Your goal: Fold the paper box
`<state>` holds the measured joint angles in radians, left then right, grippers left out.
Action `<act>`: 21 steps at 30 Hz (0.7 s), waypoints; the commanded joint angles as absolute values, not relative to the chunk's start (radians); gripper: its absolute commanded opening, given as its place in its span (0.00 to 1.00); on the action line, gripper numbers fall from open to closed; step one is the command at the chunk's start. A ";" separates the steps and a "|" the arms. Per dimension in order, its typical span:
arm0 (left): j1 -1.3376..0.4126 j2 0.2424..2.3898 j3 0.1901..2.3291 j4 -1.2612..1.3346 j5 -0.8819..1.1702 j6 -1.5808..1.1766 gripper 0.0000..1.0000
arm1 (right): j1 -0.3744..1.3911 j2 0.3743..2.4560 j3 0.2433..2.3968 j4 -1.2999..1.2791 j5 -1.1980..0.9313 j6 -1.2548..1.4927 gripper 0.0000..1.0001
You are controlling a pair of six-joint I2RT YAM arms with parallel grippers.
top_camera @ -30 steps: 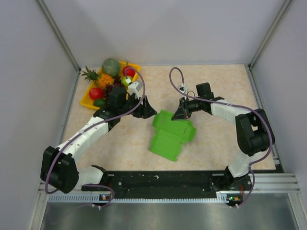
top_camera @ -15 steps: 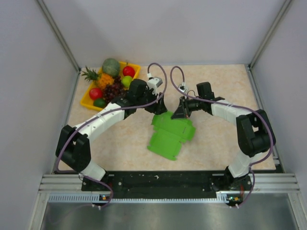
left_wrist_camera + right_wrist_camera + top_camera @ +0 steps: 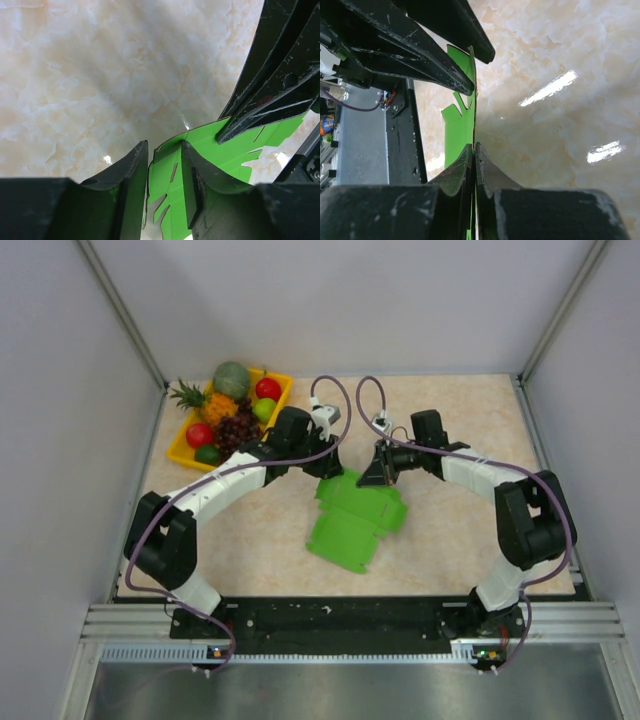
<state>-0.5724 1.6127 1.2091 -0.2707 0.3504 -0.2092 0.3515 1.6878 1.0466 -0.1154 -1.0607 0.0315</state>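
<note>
As things stood, step in hand: raising the far flap of the paper box [image 3: 352, 525] for an early fold, by my reading.
Paper box: a flat green notched cut-out lay in the middle of the worktop [image 3: 450, 540], its near end flat and its far edge lifted between the two grippers.
Right gripper [image 3: 474, 147]: jaws were pinched tight on the thin upturned edge of the card.
Left gripper [image 3: 161, 147]: jaws were narrow but not closed, with a standing fold of card in the gap, just beside the right one.
Next move: I judged the left jaws had to close on that fold, then both turn the flap along its crease without tearing it.
Elsewhere: a yellow fruit tray [image 3: 178, 453] sat well apart at the far left.
</note>
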 commanded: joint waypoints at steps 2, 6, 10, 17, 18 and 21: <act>-0.591 1.592 1.210 -0.219 0.342 -0.216 0.34 | 0.364 1.646 1.040 -0.066 -1.071 0.054 0.00; -0.641 1.565 1.195 -0.198 0.256 -0.218 0.28 | 0.364 1.658 1.043 -0.052 -1.057 0.083 0.00; -0.678 1.545 1.181 -0.178 0.174 -0.232 0.31 | 0.362 1.660 1.040 -0.044 -1.043 0.098 0.00; -0.696 1.526 1.177 -0.176 0.115 -0.226 0.50 | 0.364 1.654 1.037 -0.041 -1.055 0.097 0.00; -0.698 1.525 1.175 -0.176 0.110 -0.224 0.50 | 0.364 1.652 1.037 -0.041 -1.055 0.097 0.00; -0.698 1.522 1.183 -0.179 0.107 -0.219 0.41 | 0.364 1.655 1.037 -0.041 -1.057 0.098 0.00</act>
<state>-0.6971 1.5730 1.1770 -0.2245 0.1398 -0.2222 0.3515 1.6871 1.0405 -0.0887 -1.0393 0.0986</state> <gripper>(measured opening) 0.455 0.009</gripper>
